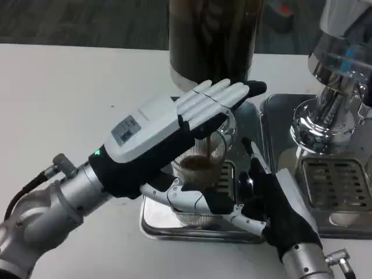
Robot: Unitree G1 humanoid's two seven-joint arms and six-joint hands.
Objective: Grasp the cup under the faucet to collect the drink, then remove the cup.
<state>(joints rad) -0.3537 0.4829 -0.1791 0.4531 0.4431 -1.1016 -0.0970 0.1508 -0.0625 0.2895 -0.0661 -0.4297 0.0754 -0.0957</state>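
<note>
Brown liquid is running in a thin stream into the clear, ribbed plastic cup (200,174), which stands on the shiny steel drip tray (152,222) just under my palm. From the head view, my left hand (174,131) reaches over the cup from the near left, its fingers lying straight and close together, tips pointing away towards the dark cylindrical dispenser (212,40) behind. They seem to press on the tap there, though the tap itself is hidden beneath them, so I cannot say for sure. This hand holds nothing.

My right hand (264,206) comes in from the near right. Its thumb and fingers reach towards the lower part of the cup and are spread open, with a white finger (180,197) crossing in front of the wall. I judge that it does not grip the cup, though the far side is hidden.

Judging by the level, the cup is less than half full. The risks as I see them: if my left hand keeps the flow going too long, the drink will top the rim and spill onto the tray. If my right hand pulls the cup out while the stream runs, liquid will fall on my fingers and the grate. A thin plastic wall could also buckle under a hard squeeze, slopping the drink. Just beyond my right hand stands a polished chrome machine (331,116), which a wide withdrawal could strike.
</note>
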